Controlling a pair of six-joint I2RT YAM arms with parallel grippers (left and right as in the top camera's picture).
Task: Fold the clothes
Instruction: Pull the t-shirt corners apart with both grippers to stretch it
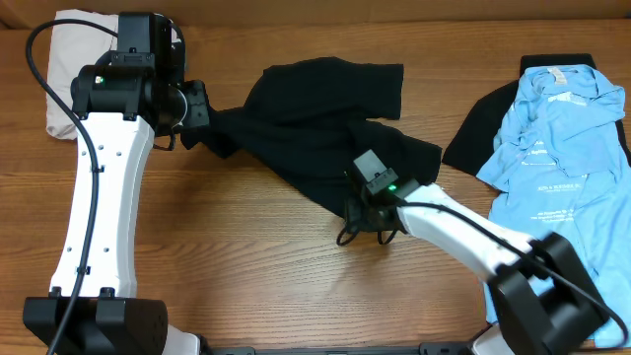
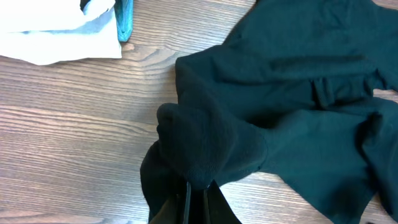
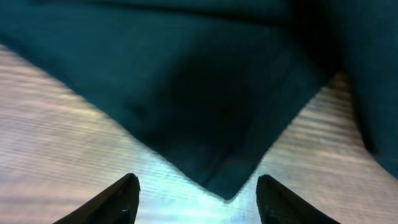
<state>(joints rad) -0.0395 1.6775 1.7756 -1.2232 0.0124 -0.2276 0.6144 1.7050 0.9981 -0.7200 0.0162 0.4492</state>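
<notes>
Black shirt [image 1: 325,108] is lying crumpled on the wooden surface [image 1: 246,256], one end clamped in the closed left tool [image 2: 196,202], as the open right tool [image 3: 198,183] is straddling a hem corner [image 3: 217,174] just ahead; a lower, centred reach is likely needed before pinching.

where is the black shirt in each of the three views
overhead: black shirt lies crumpled across the middle, between the two arms.
left wrist: black shirt fills the right and lower part, with a bunch pinched in the left gripper.
right wrist: black shirt fills the top, one corner pointing down toward the open right gripper.
shared landmark: the wood-grain table under it in all three.
</notes>
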